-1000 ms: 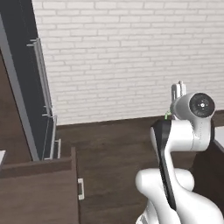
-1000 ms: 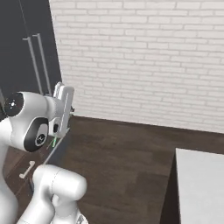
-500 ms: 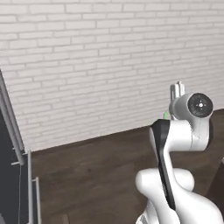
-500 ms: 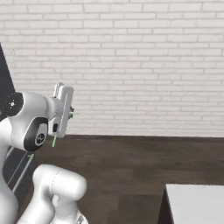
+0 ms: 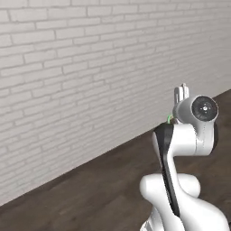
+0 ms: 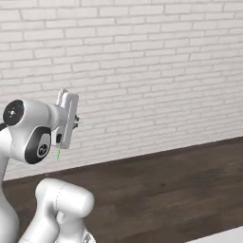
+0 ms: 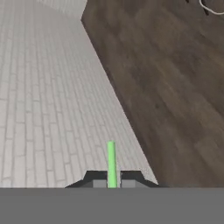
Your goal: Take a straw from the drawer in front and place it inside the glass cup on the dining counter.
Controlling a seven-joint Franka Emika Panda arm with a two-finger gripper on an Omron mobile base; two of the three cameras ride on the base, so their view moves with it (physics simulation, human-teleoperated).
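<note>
gripper (image 7: 112, 183): two dark fingers closed on thin light green straw (image 7: 111, 164) | right base view: straw's lower end below hand (image 6: 57, 154) | backdrop: white brick wall (image 5: 81, 76), dark wood floor (image 6: 166, 190)

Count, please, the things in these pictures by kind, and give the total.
Light green straw, held between the finger tips: 1
Gripper: 1
White brick wall: 1
Dark wood floor: 1
White counter corner, lower right of the right base view: 1
Total: 5
</note>
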